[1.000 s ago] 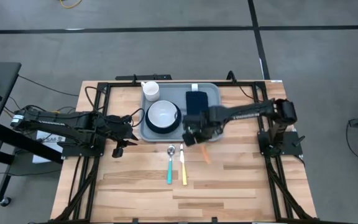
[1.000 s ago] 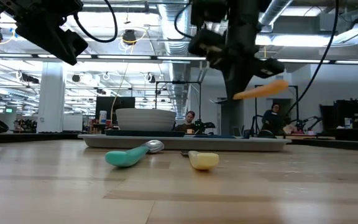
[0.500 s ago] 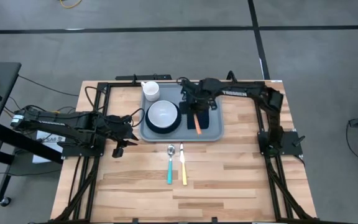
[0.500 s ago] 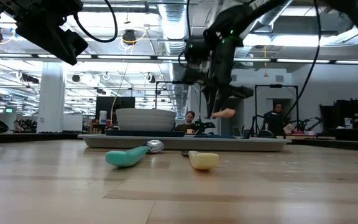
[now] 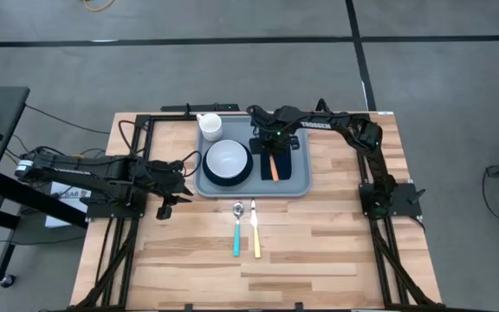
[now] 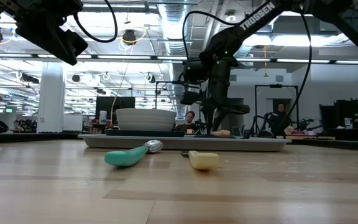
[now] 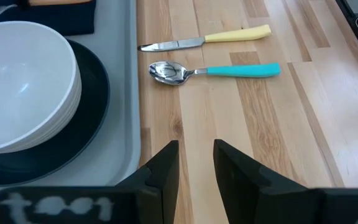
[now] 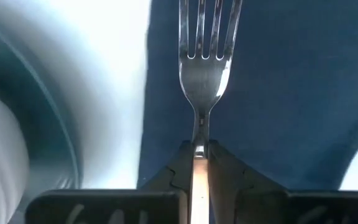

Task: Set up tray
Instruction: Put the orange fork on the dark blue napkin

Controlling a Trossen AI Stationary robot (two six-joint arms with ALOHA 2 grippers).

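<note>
- Holding the fork [image 8: 201, 74] by its neck, the right gripper [image 5: 271, 149] is clamped on it, fingers pressed to either side of the stem in the right wrist view, tines pointing away from the wrist over the dark navy napkin [image 5: 277, 154]
- The tray [image 5: 300, 186] sits at the upper centre of the high view, and the fork's orange handle [image 5: 275, 169] runs top-to-bottom in that frame, parallel to the tray's right rim
- In the low view the handle [image 6: 221, 132] looks to be at or just above the napkin; contact cannot be told for sure
- The bowl [image 5: 227, 159] on the navy plate [image 5: 206, 174] lies just left of the gripper, so clear room for retreat is to the right and upward
- The left gripper [image 7: 191, 163] waits, fingers apart, over bare wood by the tray's left edge, nearer to the spoon [image 5: 237, 229] and knife [image 5: 255, 230] below the tray
</note>
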